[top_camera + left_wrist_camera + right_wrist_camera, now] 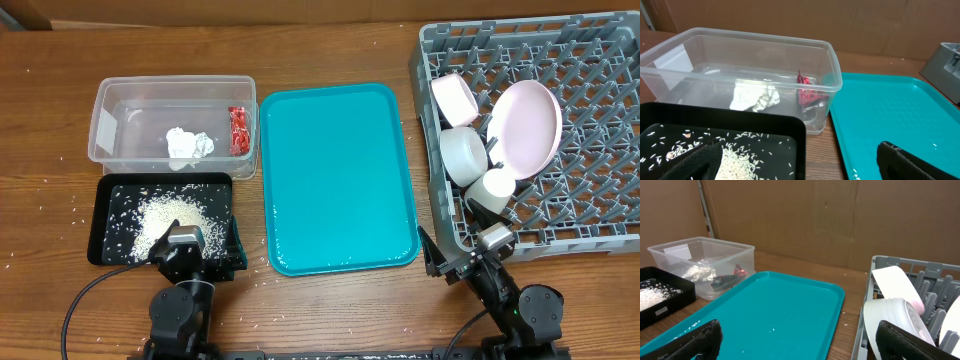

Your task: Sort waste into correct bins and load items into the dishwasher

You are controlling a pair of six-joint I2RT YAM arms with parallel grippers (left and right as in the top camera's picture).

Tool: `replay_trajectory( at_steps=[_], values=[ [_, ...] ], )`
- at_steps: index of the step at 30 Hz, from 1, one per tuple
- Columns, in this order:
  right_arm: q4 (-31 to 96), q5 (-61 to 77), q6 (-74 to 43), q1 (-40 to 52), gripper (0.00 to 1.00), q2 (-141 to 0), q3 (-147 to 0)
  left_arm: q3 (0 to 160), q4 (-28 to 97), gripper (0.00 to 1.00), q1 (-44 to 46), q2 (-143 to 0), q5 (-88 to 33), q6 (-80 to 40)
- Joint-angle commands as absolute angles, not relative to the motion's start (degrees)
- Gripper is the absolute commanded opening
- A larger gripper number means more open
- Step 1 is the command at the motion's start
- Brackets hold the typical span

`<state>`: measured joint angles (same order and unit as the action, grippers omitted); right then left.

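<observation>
Your left claw [799, 148] and right claw [799, 327] stood apart, empty. Stray rice [72, 208] lay at 3 o'clock of the left claw, the nearer one, beside the black tray [100, 225].

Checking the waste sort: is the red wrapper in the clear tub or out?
In. The wrapper lies inside the tub, by its right wall, near the paper wad.
</observation>
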<state>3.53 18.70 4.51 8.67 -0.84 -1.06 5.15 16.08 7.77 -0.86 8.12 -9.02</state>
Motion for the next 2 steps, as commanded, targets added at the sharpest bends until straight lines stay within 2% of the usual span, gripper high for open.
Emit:
replay_trajectory(
  at_steps=[1, 2],
  values=[
    [3.1, 19.0, 4.3, 8.6, 1.00, -0.2, -0.4, 5.0, 16.0, 1.00, 7.4, -0.3, 7.9, -9.6],
    [3.1, 19.0, 4.3, 8.6, 1.00, -0.2, -0.4, 5.0, 16.0, 1.00, 7.4, -0.3, 7.9, -9.6]
  ],
)
